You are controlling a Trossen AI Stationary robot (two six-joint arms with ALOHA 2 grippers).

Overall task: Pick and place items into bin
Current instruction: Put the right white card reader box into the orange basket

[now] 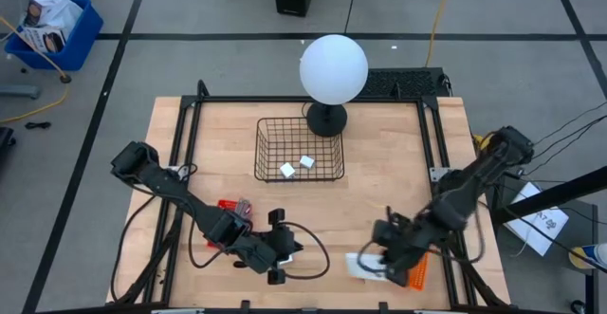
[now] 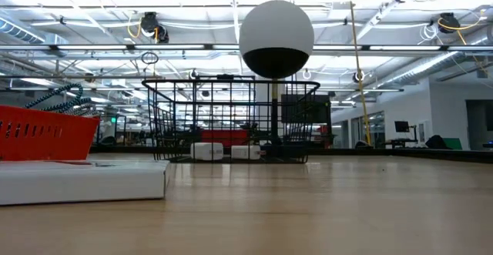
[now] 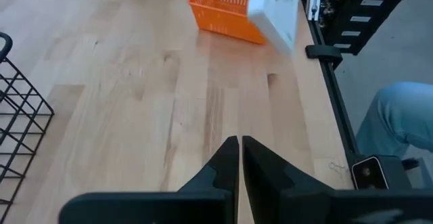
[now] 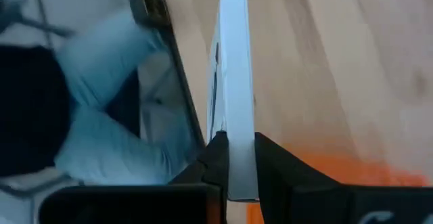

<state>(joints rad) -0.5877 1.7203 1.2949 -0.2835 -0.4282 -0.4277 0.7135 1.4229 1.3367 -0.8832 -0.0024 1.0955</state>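
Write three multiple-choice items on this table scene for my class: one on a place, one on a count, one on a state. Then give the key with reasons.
1. Where does the wire basket stand?
A. beside the lamp's base
B. at the table's near edge
C. on the floor

2. How many small white blocks lie inside it?
A. none
B. two
C. five

3. What is the right tool doing?
A. hanging open
B. gripping a white card
C. holding a block

Key: 1 A, the globe lamp adjoins it; 2 B, two show in the high view; 3 B, its fingers clamp the card's edge.

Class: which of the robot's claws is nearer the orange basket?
Right. The right claw, shut on a white card, is beside the orange basket; the left claw sits farther away, mid-table.
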